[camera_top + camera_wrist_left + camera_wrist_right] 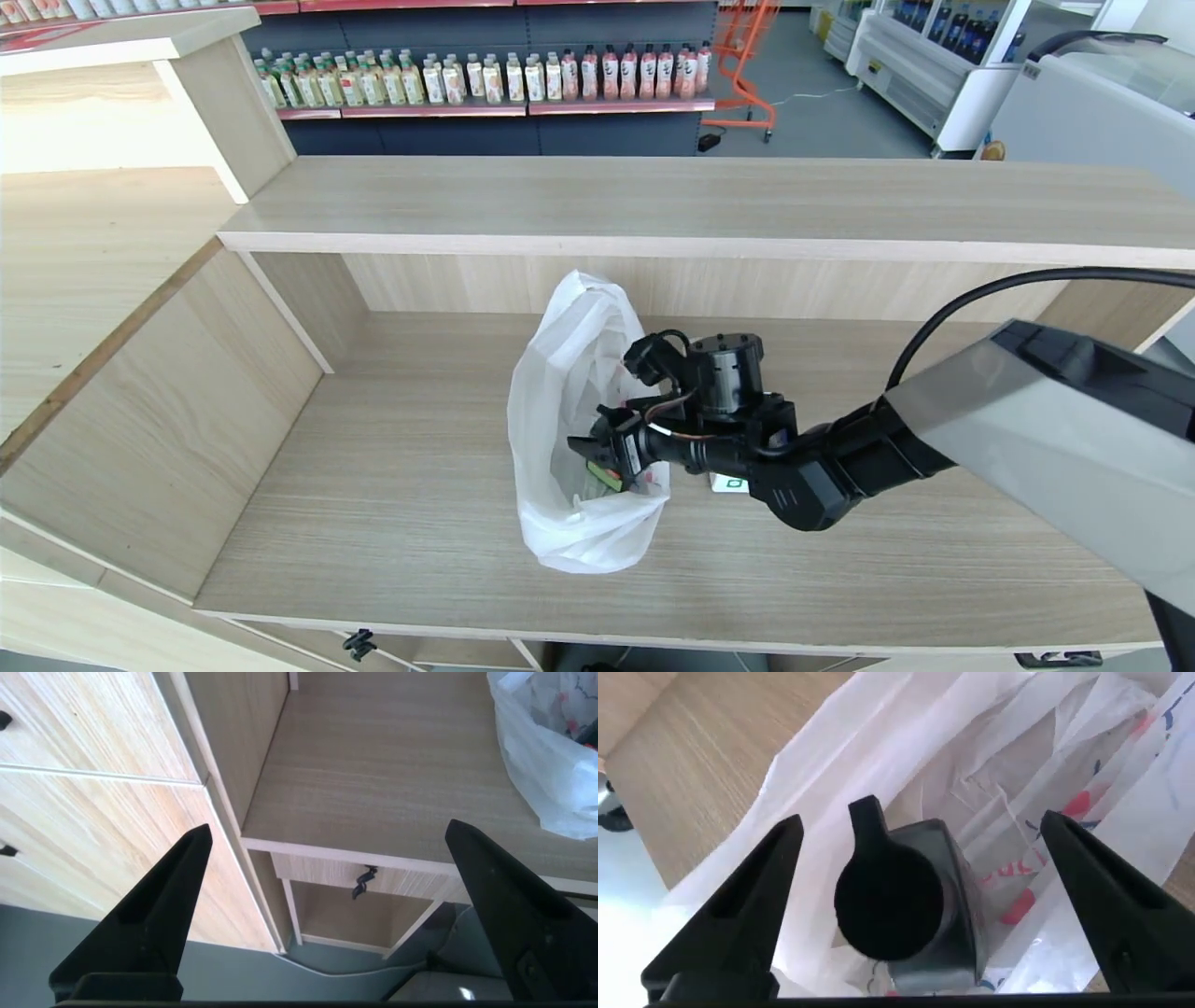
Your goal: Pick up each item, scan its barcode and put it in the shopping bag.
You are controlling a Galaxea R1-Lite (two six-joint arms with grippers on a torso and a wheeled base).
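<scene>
A white plastic shopping bag (571, 392) stands open in the middle of the wooden counter (392, 485). My right gripper (597, 455) is inside the bag's mouth. Its fingers are spread wide, so it is open (920, 924). Between and below them a dark grey bottle with a black cap (906, 905) lies in the bag (1036, 793), touching neither finger. A green and red bit of an item (607, 478) shows at the gripper tip. My left gripper (327, 915) hangs open and empty off the counter's front edge, with a corner of the bag (551, 747) in its view.
A small white item with a green mark (729, 483) lies on the counter under my right arm. A raised back shelf (709, 201) and a side wall (159, 429) enclose the counter. A black drawer handle (363, 882) hangs below the front edge.
</scene>
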